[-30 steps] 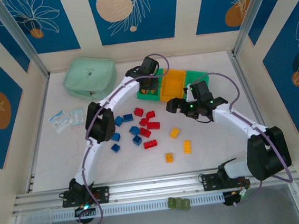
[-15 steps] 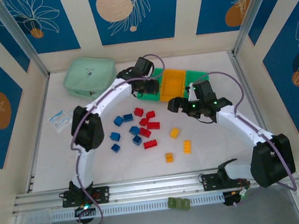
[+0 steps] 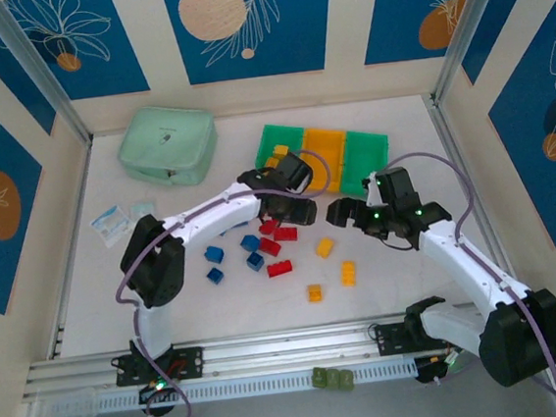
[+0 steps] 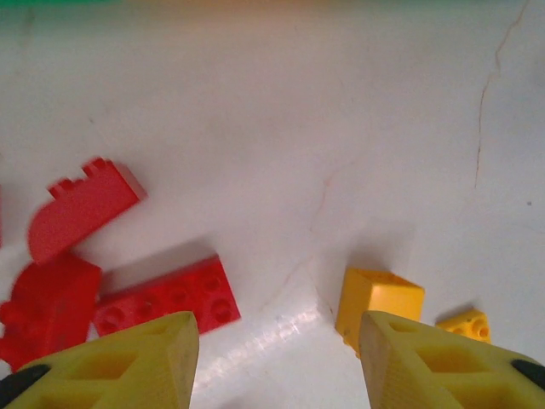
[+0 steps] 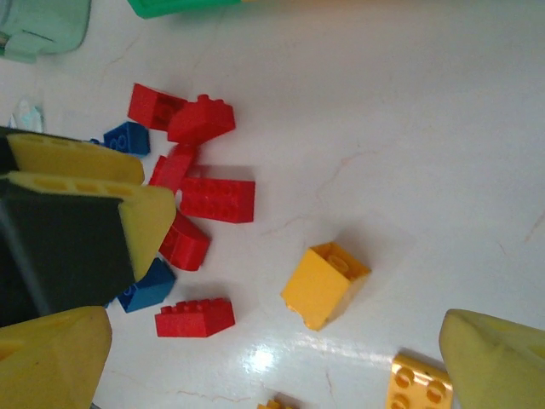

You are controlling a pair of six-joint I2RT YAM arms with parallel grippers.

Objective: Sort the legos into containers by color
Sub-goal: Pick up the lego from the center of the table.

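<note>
Two claws, both mine, the right spread wide, the left half open, with nothing between the pads. A second ago my left claw (image 3: 283, 208) hung over the leftmost green bin of the containers (image 3: 327, 154). Now it has drawn back toward me and hovers above the red legos (image 3: 276, 236) on the table, with a flat red brick (image 4: 166, 294) and a yellow brick (image 4: 379, 298) just beneath it. Yellow pieces (image 3: 276, 155) lie in that green bin. My right claw (image 3: 342, 210) has slid slightly nearer my base and hangs beside the left, above the loose bricks. The print on the small packets (image 3: 122, 222) is too small to read.
</note>
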